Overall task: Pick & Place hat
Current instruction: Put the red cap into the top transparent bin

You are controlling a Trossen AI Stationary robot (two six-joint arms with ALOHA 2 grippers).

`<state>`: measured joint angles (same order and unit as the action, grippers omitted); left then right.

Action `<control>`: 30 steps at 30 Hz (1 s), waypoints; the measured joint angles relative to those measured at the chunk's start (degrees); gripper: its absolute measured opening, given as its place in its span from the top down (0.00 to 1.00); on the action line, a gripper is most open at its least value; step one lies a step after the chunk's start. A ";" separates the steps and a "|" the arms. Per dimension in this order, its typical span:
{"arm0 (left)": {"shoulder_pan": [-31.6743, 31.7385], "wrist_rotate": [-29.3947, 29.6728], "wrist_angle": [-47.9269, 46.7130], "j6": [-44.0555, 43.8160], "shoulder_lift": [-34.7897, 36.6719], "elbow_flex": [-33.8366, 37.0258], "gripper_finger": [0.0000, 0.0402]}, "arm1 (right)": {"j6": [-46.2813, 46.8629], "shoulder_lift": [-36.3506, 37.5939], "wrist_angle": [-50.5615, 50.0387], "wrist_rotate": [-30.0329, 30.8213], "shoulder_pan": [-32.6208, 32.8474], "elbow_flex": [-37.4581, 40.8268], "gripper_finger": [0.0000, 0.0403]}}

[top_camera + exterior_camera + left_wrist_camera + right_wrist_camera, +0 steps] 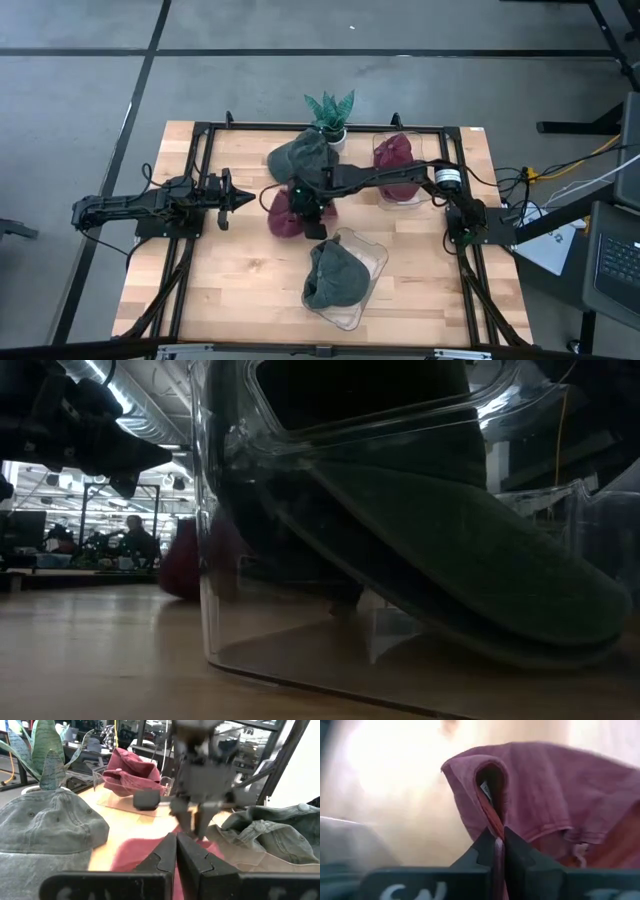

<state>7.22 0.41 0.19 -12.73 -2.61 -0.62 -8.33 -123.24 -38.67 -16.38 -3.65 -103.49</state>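
Observation:
A maroon hat (pixel 283 213) hangs over the table's middle, and my right gripper (pixel 308 207) carries it, shut on its cloth. In the right wrist view the hat (pixel 555 795) fills the picture ahead of the right gripper (pixel 498 845). My left gripper (pixel 243 197) hovers shut, just left of that hat, touching nothing; its wrist view shows the shut fingers (pixel 176 845) pointing at the hat (pixel 145 852). A green hat (pixel 300 155) rests on the table by a plant. Two clear bins hold a second maroon hat (pixel 398 158) and a second green hat (pixel 335 275). My right gripper pinches a raised fold of the maroon hat's edge (pixel 492 817) between its two fingers, several layers looped together. The fingers come from above, pointing down. The rest of the hat (pixel 135 857) hangs below the gripper.
A potted plant (pixel 330 112) stands at the far edge behind the green hat. The clear bin (pixel 372 262) near the front fills the low view (pixel 215 560). The other clear bin (pixel 410 195) sits far right. Bare wood lies front left (pixel 210 280).

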 joint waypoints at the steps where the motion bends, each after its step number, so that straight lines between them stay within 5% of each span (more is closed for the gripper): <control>1: 0.00 0.01 0.02 0.00 0.00 0.00 0.97 | 0.66 0.00 -0.73 -2.19 -0.29 -1.27 0.96; 10: 0.00 0.00 0.01 0.01 -0.01 0.00 0.98 | 9.57 0.13 -1.95 -23.45 -4.71 -11.17 0.95; 18: 0.01 0.00 -0.01 0.00 -0.01 0.00 0.98 | 13.00 0.39 -1.94 -31.62 -7.13 -16.53 0.96; 30: 0.02 0.01 -0.01 0.01 0.00 0.00 0.97 | 22.21 2.25 5.78 -43.70 -8.29 -12.80 0.96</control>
<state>7.24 0.42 0.19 -12.72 -2.61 -0.62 13.89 -120.99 -32.88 -60.08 -11.94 -116.29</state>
